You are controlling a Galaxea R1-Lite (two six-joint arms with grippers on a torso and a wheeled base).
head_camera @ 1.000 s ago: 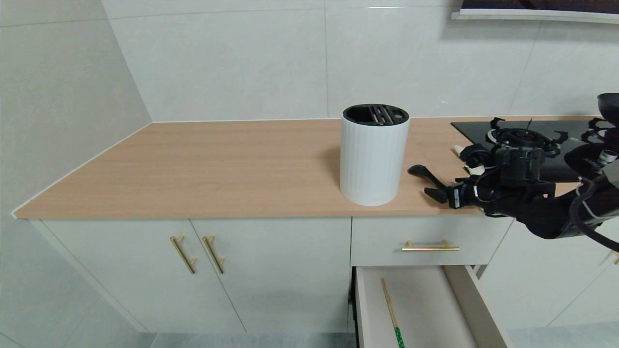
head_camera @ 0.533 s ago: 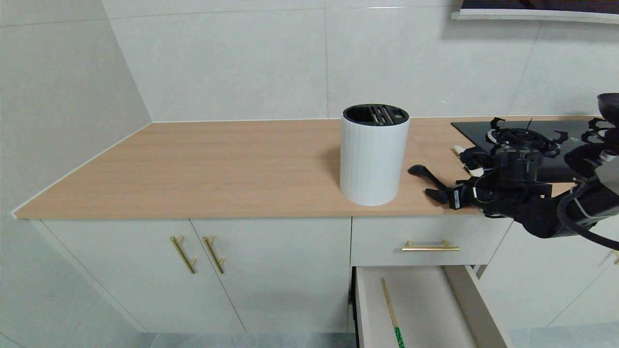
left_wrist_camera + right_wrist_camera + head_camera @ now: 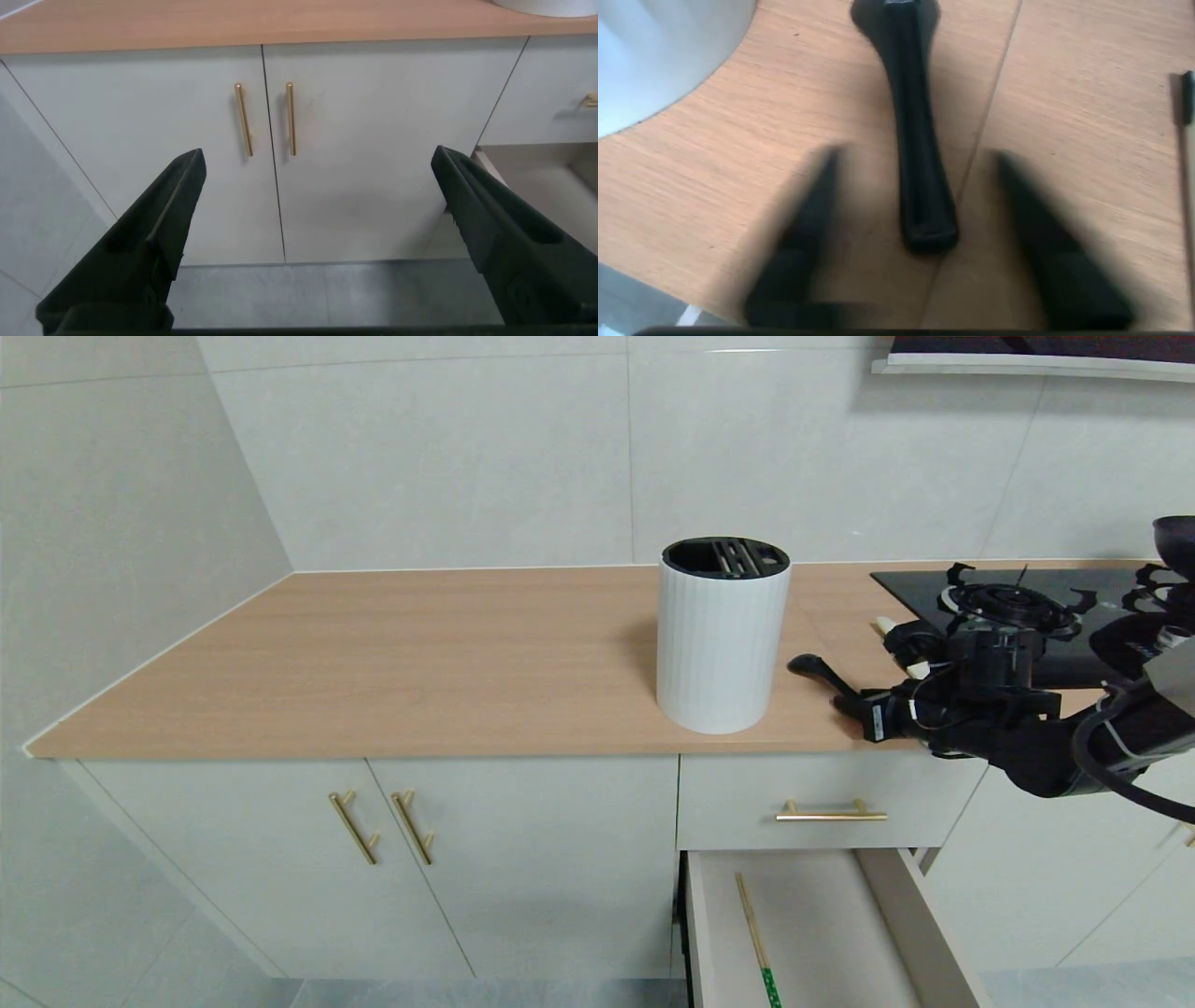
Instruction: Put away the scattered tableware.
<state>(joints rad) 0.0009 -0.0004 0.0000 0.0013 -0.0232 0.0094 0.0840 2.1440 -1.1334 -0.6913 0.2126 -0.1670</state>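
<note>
Wood countertop, cabinet doors below — my left pincer faces them, fingers spread. Drawer stands open. White holder on the counter; black utensil handle lies just right of it — my right pincer straddles its end, spread, no grip. One chopstick in the drawer.

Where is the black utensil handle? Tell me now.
Head view: the black utensil handle lies on the countertop on the robot's right, just right of the white utensil holder, between the open fingers of the right gripper.
</note>
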